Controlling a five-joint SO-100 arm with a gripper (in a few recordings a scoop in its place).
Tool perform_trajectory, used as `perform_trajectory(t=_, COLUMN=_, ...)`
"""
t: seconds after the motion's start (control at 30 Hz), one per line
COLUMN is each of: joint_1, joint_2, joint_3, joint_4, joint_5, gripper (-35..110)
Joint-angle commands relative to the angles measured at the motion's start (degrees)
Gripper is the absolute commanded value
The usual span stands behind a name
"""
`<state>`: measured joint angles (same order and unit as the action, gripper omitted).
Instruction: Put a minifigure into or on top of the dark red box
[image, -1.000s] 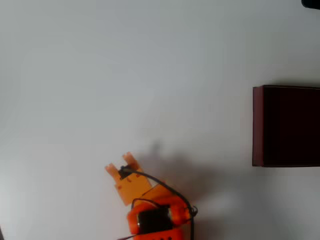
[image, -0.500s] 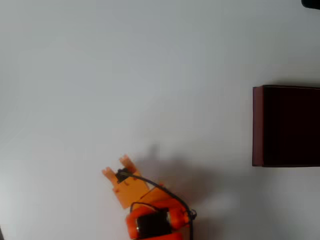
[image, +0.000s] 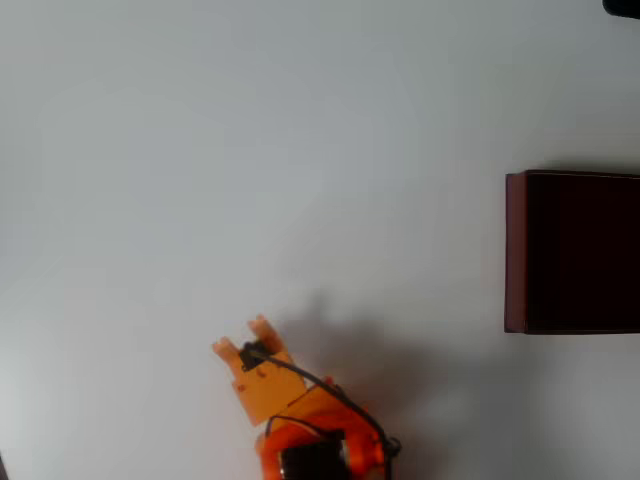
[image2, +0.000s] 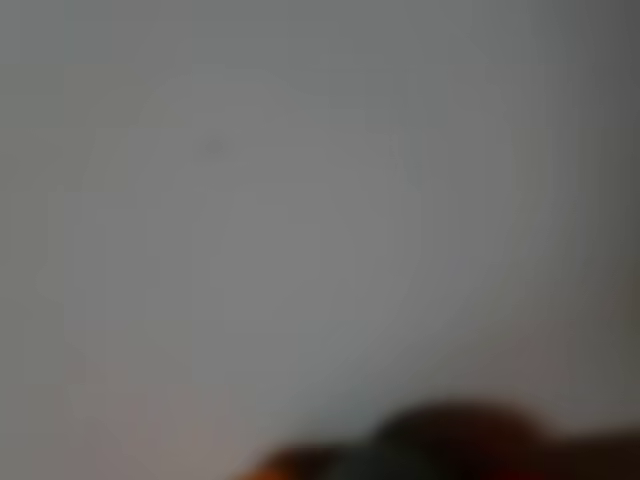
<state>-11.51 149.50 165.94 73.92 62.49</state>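
Note:
The dark red box stands at the right edge of the overhead view, its near-black inside facing up and cut off by the frame. My orange gripper is at the bottom, left of centre and far from the box, with its fingertips pointing up-left and a small gap between them. A small dark blob sits at the base of the fingers where a black cable ends. Whether it is the minifigure I cannot tell. The wrist view is blurred, with a dark rounded shape along its lower edge.
The white table spreads bare between gripper and box. The arm's orange body with a black cable sits at the bottom edge. A dark corner shows at the top right.
The gripper drew back toward the bottom edge, then shifted slightly right, keeping its up-left heading. The box has not moved.

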Motion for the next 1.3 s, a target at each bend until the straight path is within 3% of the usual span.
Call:
perform_trajectory(t=0.0, joint_1=-0.2, joint_2=1.3, joint_3=0.9, joint_4=1.0, joint_5=1.1, gripper=3)
perform_trajectory(t=0.4, joint_1=-3.4, joint_2=6.0, joint_3=0.1, joint_4=0.4, joint_5=1.8, gripper=0)
perform_trajectory(t=0.5, joint_1=-3.3, joint_2=4.3, joint_3=-6.7, joint_4=2.7, joint_5=-1.0, gripper=0)
perform_trajectory(t=0.83, joint_1=18.2, joint_2=-10.3, joint_3=-48.5, joint_4=16.1, joint_5=-32.1, gripper=0)
perform_trajectory(t=1.03, joint_1=31.1, joint_2=-19.2, joint_3=-59.9, joint_4=8.9, joint_5=-47.1, gripper=0)
perform_trajectory(t=1.27, joint_1=41.6, joint_2=-41.3, joint_3=-72.1, joint_4=1.0, joint_5=-51.8, gripper=0)
